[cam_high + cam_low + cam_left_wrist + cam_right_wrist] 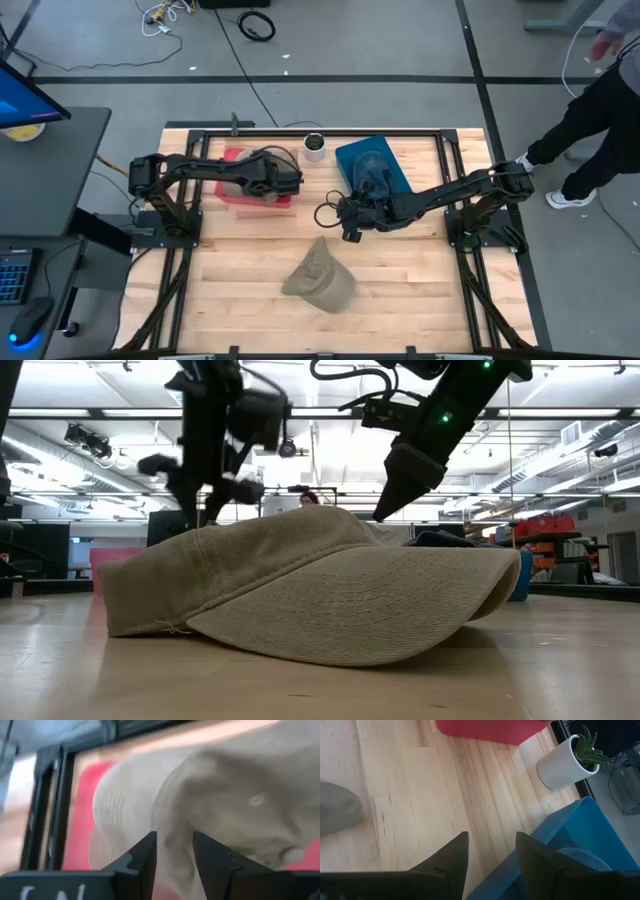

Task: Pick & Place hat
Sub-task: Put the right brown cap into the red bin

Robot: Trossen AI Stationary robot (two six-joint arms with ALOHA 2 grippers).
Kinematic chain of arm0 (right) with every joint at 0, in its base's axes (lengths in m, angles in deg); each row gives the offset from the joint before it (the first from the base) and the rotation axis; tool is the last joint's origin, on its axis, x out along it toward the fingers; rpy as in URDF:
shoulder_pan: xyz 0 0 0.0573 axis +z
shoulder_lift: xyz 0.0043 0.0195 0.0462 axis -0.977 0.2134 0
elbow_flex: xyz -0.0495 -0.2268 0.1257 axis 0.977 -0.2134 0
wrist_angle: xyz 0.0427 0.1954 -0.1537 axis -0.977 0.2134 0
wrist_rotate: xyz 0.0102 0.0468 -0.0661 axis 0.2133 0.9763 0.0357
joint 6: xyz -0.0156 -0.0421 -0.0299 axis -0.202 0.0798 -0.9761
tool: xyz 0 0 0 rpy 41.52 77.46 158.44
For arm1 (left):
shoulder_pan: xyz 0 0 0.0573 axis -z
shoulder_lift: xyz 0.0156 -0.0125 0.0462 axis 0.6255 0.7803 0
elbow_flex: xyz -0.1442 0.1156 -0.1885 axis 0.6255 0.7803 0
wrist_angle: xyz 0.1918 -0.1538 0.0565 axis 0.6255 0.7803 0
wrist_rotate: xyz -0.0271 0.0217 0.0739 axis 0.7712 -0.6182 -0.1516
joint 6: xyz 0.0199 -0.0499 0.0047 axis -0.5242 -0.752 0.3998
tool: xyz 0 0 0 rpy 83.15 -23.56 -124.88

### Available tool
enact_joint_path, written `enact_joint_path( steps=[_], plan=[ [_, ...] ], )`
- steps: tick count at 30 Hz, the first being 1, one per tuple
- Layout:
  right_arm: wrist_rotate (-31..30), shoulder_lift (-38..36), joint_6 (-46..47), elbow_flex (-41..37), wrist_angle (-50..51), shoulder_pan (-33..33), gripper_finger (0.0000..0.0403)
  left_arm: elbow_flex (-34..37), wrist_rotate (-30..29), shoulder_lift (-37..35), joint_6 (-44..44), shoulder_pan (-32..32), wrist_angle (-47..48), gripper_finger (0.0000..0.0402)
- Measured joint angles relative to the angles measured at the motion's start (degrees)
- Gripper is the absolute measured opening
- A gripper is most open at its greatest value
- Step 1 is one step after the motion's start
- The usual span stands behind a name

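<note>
Hat (320,278) lying crown-up on the wood surface (230,290), toward its front edge, untouched. Right pincer (345,222) hanging released between it and the blue bin (400,180), fingers spread and empty. Left pincer (285,182) moving over the red tray (232,158), likewise released, above a second tan hat (225,795). Probably best to lower the right pincer onto the crown's ridge, not the stiff brim. Pinch a fold of cloth and lift straight up.

Three hats (320,277) — two bins (392,170) — one potted plant (314,146).
</note>
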Motion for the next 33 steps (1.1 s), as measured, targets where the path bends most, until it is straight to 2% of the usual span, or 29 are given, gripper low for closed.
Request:
enact_joint_path(
  steps=[8,17,21,29,33],
  plan=[
    [0.0,0.0,0.0,0.0,0.0,0.0,0.0167,-3.2,-4.5,0.0,13.9,-0.8,-4.4,0.0136],
    [0.0,0.0,0.0,0.0,0.0,0.0,0.0167,-3.2,-4.2,0.1,29.6,-6.3,-12.1,0.0136],
    [0.0,0.0,0.0,0.0,0.0,0.0,0.0167,-3.1,0.8,0.1,31.6,-8.4,-12.8,0.0136],
    [0.0,0.0,0.9,0.0,0.3,0.0,0.0167,2.6,2.5,0.6,34.7,-9.9,-20.7,0.0135],
    [0.0,0.0,1.1,0.0,0.4,0.0,0.0167,5.4,-0.1,0.6,34.2,-10.3,-22.1,0.0119]
  ],
)
